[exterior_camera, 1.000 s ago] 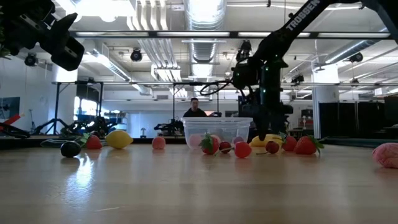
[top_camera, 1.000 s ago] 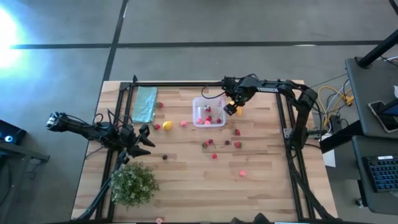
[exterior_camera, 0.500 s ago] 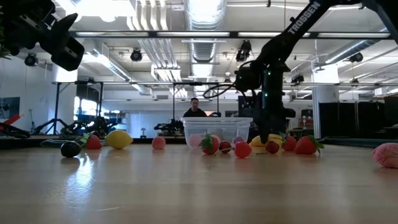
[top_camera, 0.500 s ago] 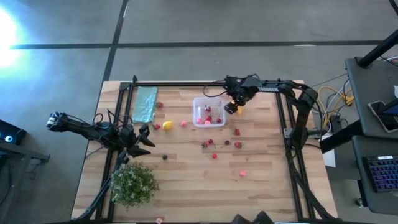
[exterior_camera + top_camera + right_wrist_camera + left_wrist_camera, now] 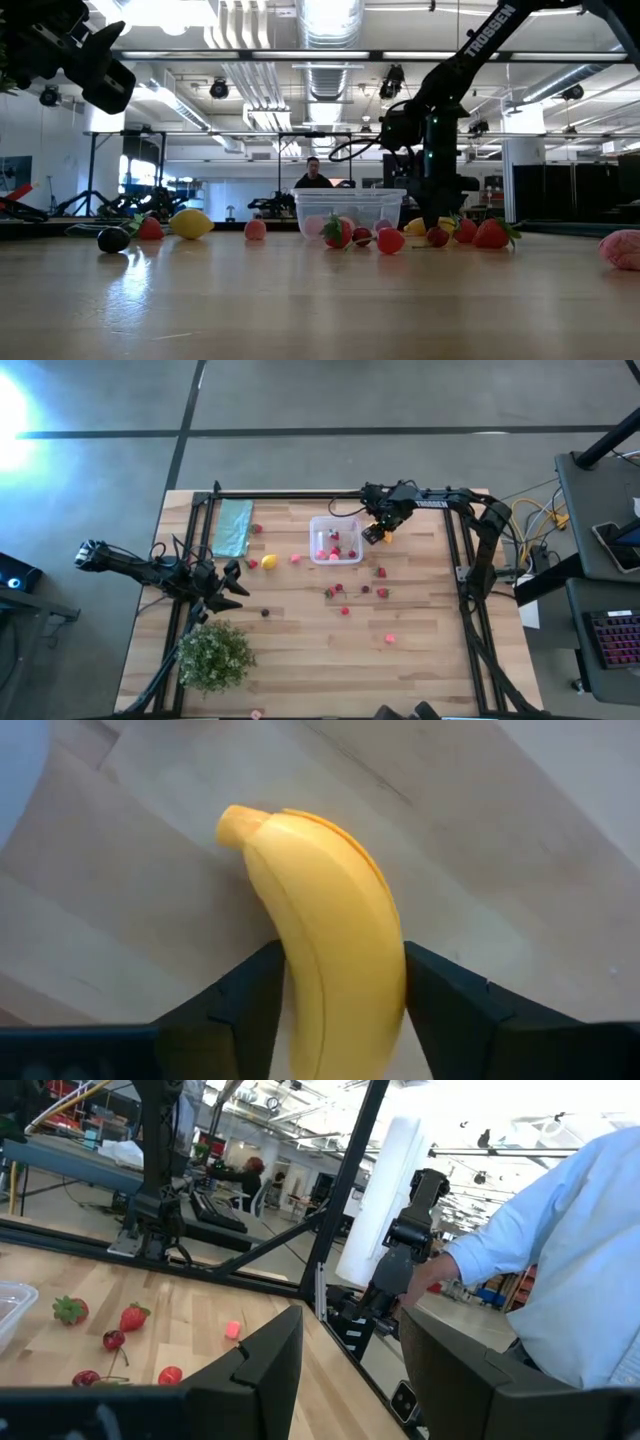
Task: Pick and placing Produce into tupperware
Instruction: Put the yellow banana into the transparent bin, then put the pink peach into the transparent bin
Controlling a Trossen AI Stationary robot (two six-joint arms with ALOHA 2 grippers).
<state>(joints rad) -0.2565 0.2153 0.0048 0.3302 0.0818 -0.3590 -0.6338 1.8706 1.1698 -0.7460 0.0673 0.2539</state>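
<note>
My right hand (image 5: 335,1010) pinches a smooth, curved yellow banana (image 5: 325,945) between its dark fingers (image 5: 245,1005) on the pale wooden worktop (image 5: 520,840). Its long axis runs straight out from my hand, stub end pointing away.

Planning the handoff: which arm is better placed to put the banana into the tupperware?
The right. Its tool already brackets the banana on both sides, just beside the tupperware. The left tool waits across the table near the green bush.

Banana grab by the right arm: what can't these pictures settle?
- Banana: right wrist view cuts off its lower end; lift unclear.
- High view: the right gripper covers the banana.
- Box: low view, fruit count inside blurred by its walls.
- Left gripper: idle at the table's left edge.
</note>
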